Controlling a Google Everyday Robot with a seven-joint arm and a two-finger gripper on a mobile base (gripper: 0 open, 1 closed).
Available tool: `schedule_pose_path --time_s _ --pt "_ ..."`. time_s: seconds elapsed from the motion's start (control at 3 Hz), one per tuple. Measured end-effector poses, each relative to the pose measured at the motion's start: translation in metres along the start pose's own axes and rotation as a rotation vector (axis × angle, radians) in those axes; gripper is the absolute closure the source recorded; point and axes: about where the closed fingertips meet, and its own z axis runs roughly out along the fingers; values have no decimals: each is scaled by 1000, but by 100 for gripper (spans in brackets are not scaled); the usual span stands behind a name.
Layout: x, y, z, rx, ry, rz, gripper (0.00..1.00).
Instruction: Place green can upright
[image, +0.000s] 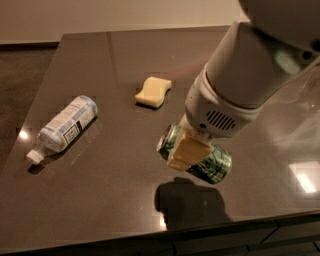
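The green can (212, 164) is dark green with pale print. It hangs on its side above the dark table (110, 200), silver top toward the left. Its shadow lies on the table below it. My gripper (187, 150) is shut on the can around its middle, with one pale finger (184, 150) across the can's front. The white arm comes down from the upper right and hides the can's far side.
A clear plastic bottle (62, 126) with a white-blue label lies on its side at the left. A yellow sponge (153, 92) lies behind the can, mid-table. The table's front edge runs just below the can's shadow.
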Motion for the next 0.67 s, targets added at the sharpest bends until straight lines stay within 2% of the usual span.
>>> schedule_pose_path --time_s 0.33,0.67 --pt "-13 -19 -23 32 -172 -28 100" --pt "-16 -36 -37 54 -333 -29 100"
